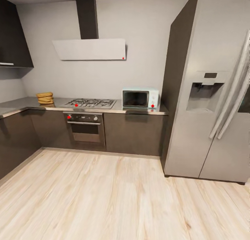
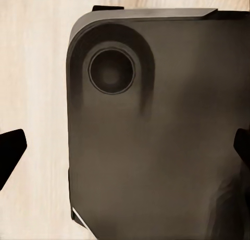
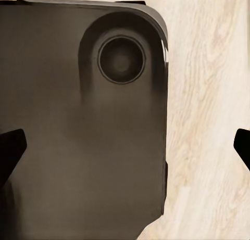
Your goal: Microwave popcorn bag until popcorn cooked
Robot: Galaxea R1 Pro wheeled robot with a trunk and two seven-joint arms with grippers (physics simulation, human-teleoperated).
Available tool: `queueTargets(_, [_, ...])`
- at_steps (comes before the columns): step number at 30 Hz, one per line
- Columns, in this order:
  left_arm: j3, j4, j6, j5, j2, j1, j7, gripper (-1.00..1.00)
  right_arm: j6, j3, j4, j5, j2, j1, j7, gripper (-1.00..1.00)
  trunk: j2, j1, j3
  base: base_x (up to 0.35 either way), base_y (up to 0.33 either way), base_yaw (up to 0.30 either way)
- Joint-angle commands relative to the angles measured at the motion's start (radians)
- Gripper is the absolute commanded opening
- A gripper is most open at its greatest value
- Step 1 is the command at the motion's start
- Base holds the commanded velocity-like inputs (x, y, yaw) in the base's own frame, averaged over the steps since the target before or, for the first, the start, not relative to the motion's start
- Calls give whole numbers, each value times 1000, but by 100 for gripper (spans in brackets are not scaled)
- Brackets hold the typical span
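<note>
Robot standing back on the kitchen floor, the surface and its goods waiting across the room.

The popcorn bag [image 1: 45, 98] is lying at the left of the frame on the grey surface [image 1: 21, 104], well apart from the mint microwave [image 1: 140, 98], which is sitting right of centre beside the hob [image 1: 91, 102], its dark door looking closed. The left gripper [image 2: 125, 149] and right gripper [image 3: 125, 146] are hanging over the robot's dark base [image 2: 156, 146] and the wooden floor [image 1: 114, 198], jaws spread wide and holding nothing, presumably parked for driving. I'm judging the approach to the bag as the step in hand.
</note>
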State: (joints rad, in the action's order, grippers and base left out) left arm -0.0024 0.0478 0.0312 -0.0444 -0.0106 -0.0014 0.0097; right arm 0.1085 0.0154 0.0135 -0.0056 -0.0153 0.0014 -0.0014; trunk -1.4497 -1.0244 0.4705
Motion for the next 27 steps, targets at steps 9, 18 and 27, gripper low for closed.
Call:
queueTargets(9, [-1,0,3,-5,0,0,1,100,4,1,1,-1,-3,-1,0,100,0,-1,1,331,1,-27])
queueTargets(18, [-1,0,7,-5,0,0,1,100,1,1,1,-1,-2,0,0,100,0,-1,1,331,70,0])
queueTargets(27, [-1,1,8,-5,0,0,1,100,2,1,0,-1,-1,-1,0,100,0,-1,1,332,77,0])
